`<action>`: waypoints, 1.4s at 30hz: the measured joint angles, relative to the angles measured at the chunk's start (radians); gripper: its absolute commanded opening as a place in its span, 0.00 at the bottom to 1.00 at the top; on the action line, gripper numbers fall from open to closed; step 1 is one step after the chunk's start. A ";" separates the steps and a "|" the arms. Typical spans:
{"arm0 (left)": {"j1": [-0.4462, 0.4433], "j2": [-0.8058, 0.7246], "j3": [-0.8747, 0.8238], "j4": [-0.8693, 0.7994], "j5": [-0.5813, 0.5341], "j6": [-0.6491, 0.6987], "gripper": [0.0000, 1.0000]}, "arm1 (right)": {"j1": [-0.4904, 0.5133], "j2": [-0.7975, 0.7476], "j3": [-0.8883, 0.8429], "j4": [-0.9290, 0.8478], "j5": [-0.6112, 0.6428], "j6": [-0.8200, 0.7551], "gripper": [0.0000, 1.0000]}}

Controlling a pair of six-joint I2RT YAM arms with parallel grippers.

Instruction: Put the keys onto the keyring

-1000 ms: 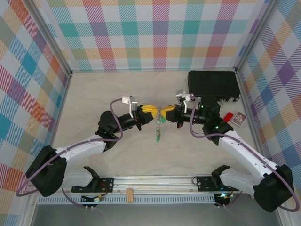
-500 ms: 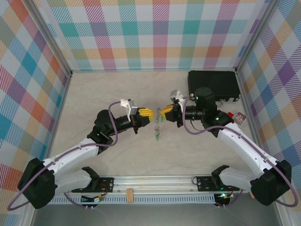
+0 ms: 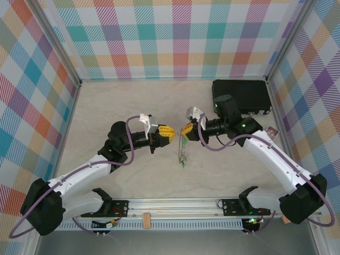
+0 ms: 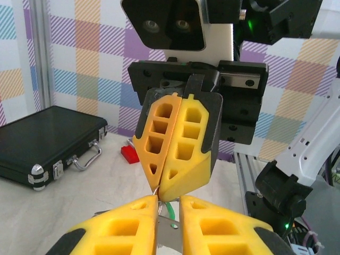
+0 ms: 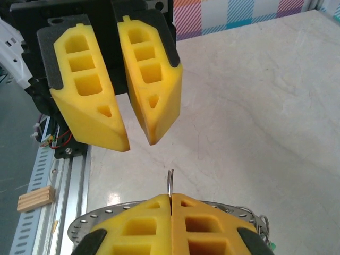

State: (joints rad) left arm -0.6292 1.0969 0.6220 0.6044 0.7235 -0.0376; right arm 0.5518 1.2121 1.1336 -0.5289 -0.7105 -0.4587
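grey metal keyring (image 5: 87, 221) hangs pinched in the right gripper (image 3: 184, 132), whose yellow fingers (image 5: 143, 228) are pressed fully together on its rim, over the middle of the table (image 3: 101, 111). the keys (image 3: 182, 159) with green tags dangle beneath it. the left gripper (image 3: 170, 132) faces it close by, jaws parted by a narrow gap, holding nothing.

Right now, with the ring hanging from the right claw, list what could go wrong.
1. The right claw pinches the keyring only by its thin edge, so the ring may swing or slip out, taking the keys with it.
2. The left claw stands open, tip to tip with the right. Driving in off line could knock the ring loose or jam the two claws together.
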 measured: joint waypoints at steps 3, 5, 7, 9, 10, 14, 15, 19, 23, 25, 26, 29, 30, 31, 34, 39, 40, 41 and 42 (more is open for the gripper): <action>0.000 0.021 0.007 -0.001 0.021 0.005 0.18 | 0.005 -0.001 0.000 -0.009 -0.010 -0.003 0.00; 0.000 0.040 0.019 -0.003 0.036 0.005 0.18 | 0.007 -0.003 0.000 -0.011 -0.017 -0.003 0.00; 0.000 0.057 0.032 -0.004 0.047 0.005 0.18 | 0.009 -0.006 0.000 -0.010 -0.027 -0.002 0.00; 0.000 0.070 0.040 -0.003 0.056 0.005 0.17 | 0.009 -0.012 0.000 -0.010 -0.037 -0.002 0.00; 0.000 0.074 0.043 -0.003 0.062 0.005 0.17 | 0.009 -0.014 0.000 -0.010 -0.040 -0.001 0.00; 0.000 0.080 0.051 -0.001 0.080 0.005 0.17 | 0.010 -0.017 0.000 -0.010 -0.048 0.002 0.00; 0.000 0.081 0.051 -0.001 0.084 0.005 0.17 | 0.011 -0.018 0.000 -0.010 -0.051 0.002 0.00; 0.000 0.089 0.055 -0.001 0.096 0.005 0.17 | 0.012 -0.018 0.000 -0.009 -0.055 0.002 0.00; 0.000 0.102 0.064 -0.001 0.114 0.005 0.17 | 0.012 -0.018 0.000 -0.003 -0.062 0.002 0.00; 0.000 0.108 0.068 -0.001 0.122 0.005 0.15 | 0.012 -0.018 0.000 -0.001 -0.066 0.005 0.00; 0.000 0.110 0.069 0.000 0.126 0.002 0.13 | 0.012 -0.018 0.000 -0.001 -0.066 0.005 0.00; 0.000 0.114 0.071 0.000 0.142 -0.004 0.00 | 0.011 -0.018 0.000 -0.002 -0.063 0.006 0.00; 0.000 0.116 0.073 0.000 0.149 -0.001 0.00 | 0.011 -0.018 -0.001 -0.002 -0.063 0.006 0.00; 0.004 0.119 0.074 0.000 0.154 -0.006 0.00 | 0.011 -0.018 -0.002 -0.003 -0.060 0.006 0.00; 0.005 0.122 0.076 0.000 0.160 -0.007 0.00 | 0.011 -0.020 -0.006 0.003 -0.057 0.006 0.08; 0.005 0.126 0.076 0.012 0.155 -0.025 0.00 | 0.014 -0.047 -0.029 0.041 -0.040 0.034 0.26; 0.005 0.129 0.076 0.021 0.151 -0.030 0.00 | 0.016 -0.056 -0.035 0.052 -0.033 0.039 0.27; 0.005 0.133 0.076 0.033 0.146 -0.040 0.00 | 0.019 -0.072 -0.046 0.072 -0.021 0.050 0.29; 0.005 0.136 0.074 0.048 0.139 -0.052 0.00 | 0.019 -0.092 -0.059 0.091 -0.004 0.063 0.29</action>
State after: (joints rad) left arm -0.6247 1.2327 0.6964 0.6521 0.8627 -0.0895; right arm 0.5713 1.1206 1.0748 -0.4377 -0.7143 -0.3962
